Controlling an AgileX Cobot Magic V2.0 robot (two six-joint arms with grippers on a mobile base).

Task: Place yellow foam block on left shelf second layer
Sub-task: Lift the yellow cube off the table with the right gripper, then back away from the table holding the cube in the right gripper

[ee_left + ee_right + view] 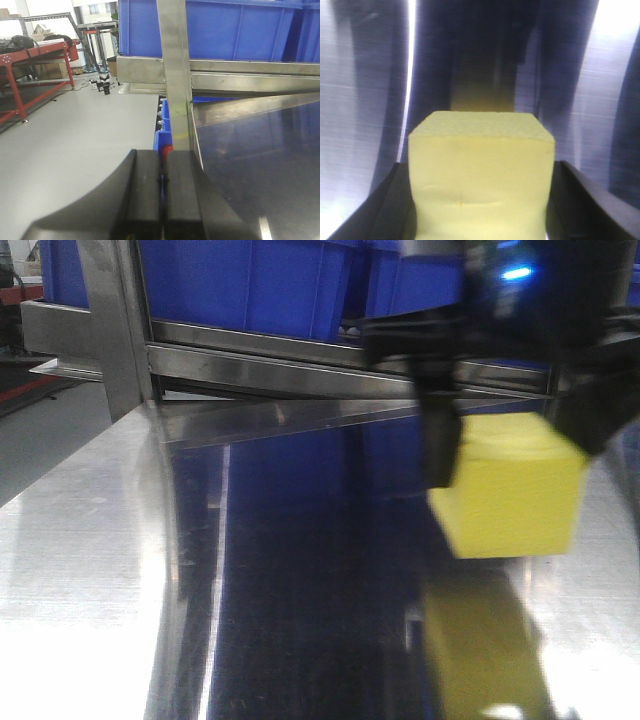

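aloft, right gripper (518, 465) clamped on yellow foam block (480, 180), left gripper (162, 195) closed, empty

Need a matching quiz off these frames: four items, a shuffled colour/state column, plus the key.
Things:
1. foam block
2. left gripper
3. bins
4. workbench frame

Colour or state:
A. red, standing on the floor beyond the shelf
B. shut, nothing between its fingers
C. blue, sitting above the steel rail
D. yellow, clamped in the right gripper

Pairs: 1-D, 2-B, 3-C, 4-A
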